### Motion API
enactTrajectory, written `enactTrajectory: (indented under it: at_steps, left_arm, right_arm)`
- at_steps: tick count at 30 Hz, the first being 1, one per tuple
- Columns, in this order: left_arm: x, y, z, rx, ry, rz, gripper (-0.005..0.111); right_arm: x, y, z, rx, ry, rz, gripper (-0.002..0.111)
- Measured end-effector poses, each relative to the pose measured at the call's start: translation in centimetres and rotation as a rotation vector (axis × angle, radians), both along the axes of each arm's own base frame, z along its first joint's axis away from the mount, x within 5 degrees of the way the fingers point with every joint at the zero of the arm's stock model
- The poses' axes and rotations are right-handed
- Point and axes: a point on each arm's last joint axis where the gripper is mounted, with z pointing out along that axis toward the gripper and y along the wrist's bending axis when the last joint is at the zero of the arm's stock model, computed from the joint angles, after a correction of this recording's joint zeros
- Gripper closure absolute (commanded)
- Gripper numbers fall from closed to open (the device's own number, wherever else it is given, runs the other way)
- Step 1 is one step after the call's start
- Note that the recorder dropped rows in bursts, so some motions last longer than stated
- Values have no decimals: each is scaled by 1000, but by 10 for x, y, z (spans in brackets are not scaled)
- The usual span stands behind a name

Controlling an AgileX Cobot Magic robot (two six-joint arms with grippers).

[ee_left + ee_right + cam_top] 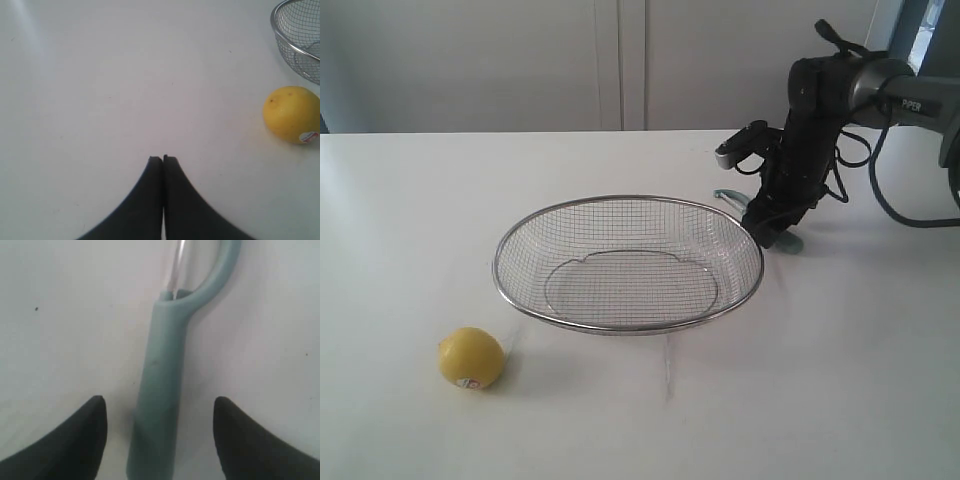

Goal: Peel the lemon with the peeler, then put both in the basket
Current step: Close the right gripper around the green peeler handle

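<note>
The yellow lemon (471,357) with its white-and-red sticker rests on the white table, front left of the wire basket (520,290). In the left wrist view the lemon (292,114) lies off to one side of my left gripper (163,158), whose fingers are pressed together with nothing held. The left arm is out of the exterior view. The teal peeler (162,390) lies flat on the table between the spread fingers of my right gripper (160,405), which is open and apart from the handle. From outside, my right gripper (772,225) is low behind the basket's right end, over the peeler (728,197).
The basket rim (280,40) shows at a corner of the left wrist view. The right arm's black cables (885,190) loop over the table at the far right. A pale wall (620,60) runs behind the table.
</note>
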Motion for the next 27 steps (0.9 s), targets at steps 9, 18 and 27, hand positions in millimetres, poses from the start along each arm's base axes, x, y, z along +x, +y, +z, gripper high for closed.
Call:
enactTrajectory:
  at_steps: [9,18,27]
  left_arm:
    - [0,0,0,0,0,0,107]
    - [0,0,0,0,0,0,107]
    - [0,0,0,0,0,0,107]
  right_arm:
    - [0,0,-8,-4,22,0,50]
    - [-1,0,-9,-6,29,0,54]
    - [-2,0,-10,-9,60,-8,89]
